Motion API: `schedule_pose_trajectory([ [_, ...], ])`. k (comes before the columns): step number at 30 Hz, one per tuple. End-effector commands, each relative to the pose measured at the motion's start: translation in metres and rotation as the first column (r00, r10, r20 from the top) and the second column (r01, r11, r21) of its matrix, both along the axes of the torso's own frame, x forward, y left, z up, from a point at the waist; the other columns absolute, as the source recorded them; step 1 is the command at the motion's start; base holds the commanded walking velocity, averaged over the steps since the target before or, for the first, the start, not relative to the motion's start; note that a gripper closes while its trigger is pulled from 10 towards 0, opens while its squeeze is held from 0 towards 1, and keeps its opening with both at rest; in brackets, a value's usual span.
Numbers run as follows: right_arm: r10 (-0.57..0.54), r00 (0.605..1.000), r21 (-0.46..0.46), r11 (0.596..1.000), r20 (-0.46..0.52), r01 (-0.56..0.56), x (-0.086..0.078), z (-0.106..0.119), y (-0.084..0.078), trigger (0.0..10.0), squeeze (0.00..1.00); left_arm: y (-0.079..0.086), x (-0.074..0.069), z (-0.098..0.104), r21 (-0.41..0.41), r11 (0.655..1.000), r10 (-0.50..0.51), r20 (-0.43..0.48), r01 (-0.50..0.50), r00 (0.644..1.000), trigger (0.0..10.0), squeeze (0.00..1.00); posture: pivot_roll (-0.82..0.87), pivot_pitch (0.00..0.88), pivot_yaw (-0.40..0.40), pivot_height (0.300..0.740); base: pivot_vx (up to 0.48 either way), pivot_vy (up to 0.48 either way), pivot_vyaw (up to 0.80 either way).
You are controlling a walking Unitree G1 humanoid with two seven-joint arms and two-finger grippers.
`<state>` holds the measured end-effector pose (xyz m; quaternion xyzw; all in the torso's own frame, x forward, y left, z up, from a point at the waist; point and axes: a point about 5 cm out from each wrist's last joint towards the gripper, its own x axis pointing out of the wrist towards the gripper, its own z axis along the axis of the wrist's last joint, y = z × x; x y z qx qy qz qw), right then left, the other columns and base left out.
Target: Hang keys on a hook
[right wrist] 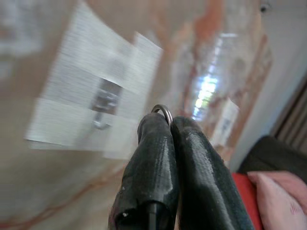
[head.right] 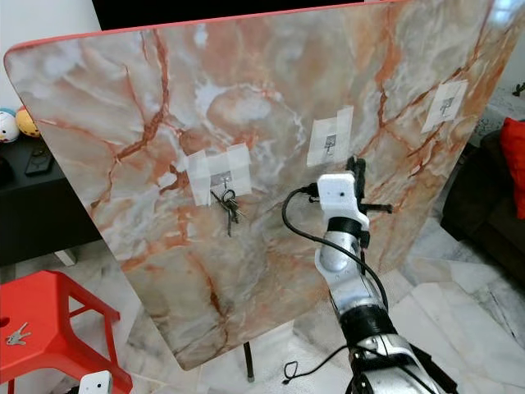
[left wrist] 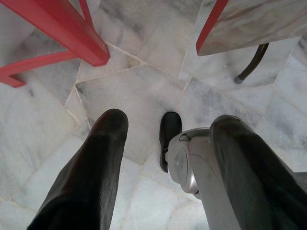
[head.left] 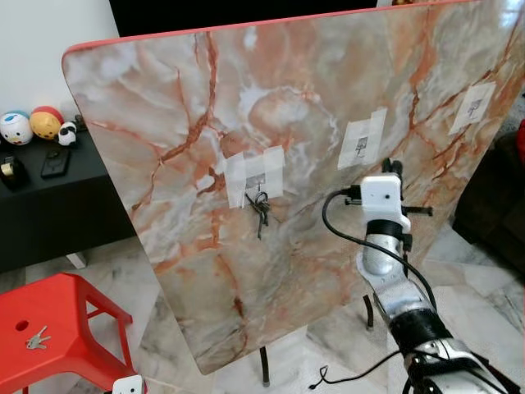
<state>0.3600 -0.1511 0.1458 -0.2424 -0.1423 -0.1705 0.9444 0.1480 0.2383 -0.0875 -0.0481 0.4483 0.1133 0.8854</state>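
Note:
A bunch of keys (head.left: 260, 210) hangs from the left taped hook (head.left: 255, 178) on the upright marble board (head.left: 205, 107). My right gripper (head.left: 394, 167) is raised in front of the board, just below and to the right of the middle taped hook (head.left: 360, 146). In the right wrist view its fingers (right wrist: 151, 158) are shut on a metal key ring (right wrist: 163, 111), with that hook (right wrist: 105, 103) blurred close behind. A third taped hook (head.left: 473, 107) is at the board's right. My left gripper (left wrist: 168, 127) hangs open over the floor.
A red stool (head.left: 57, 328) stands at the lower left with another set of keys (head.left: 37, 336) on its seat. A black cabinet (head.left: 49, 205) with toys runs along the left wall. A dark sofa (head.right: 492, 213) with a red cushion (head.right: 513, 156) is on the right. The floor is marble tile.

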Motion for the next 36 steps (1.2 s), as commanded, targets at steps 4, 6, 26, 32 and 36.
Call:
schedule_pose_trajectory([
  [4,0.007,1.0,-0.038,0.999,0.003,-0.007,0.006,0.007,0.003,10.0,0.0,-0.001,-0.003,-0.002,-0.01,1.0,0.011,-0.011,-0.011,1.0,10.0,0.0,0.02,0.0,-0.016,0.74,0.0,0.0,0.0],
  [6,0.014,1.0,-0.066,0.998,0.006,-0.013,0.008,0.009,0.005,10.0,0.0,-0.001,-0.003,-0.002,-0.011,1.0,0.012,-0.01,-0.012,1.0,10.0,0.0,0.02,0.0,-0.016,0.74,0.0,0.0,0.0],
  [26,-0.116,0.993,-0.064,0.991,0.001,0.115,0.006,0.002,-0.007,10.0,0.0,0.0,-0.003,-0.001,-0.008,1.0,0.009,-0.01,-0.009,1.0,10.0,0.0,0.01,0.0,-0.012,0.74,0.0,0.0,0.0],
  [32,-0.131,0.991,-0.073,0.989,-0.033,0.128,0.009,0.001,-0.012,10.0,0.0,0.0,-0.002,-0.001,-0.007,1.0,0.008,-0.009,-0.008,1.0,10.0,0.0,0.01,0.0,-0.011,0.74,0.0,0.0,0.0],
  [36,-0.125,0.991,-0.077,0.99,-0.054,0.12,0.012,0.001,-0.012,10.0,0.0,0.0,-0.002,-0.001,-0.007,1.0,0.007,-0.007,-0.007,1.0,10.0,0.0,0.01,0.0,-0.011,0.74,0.0,0.0,0.0],
])
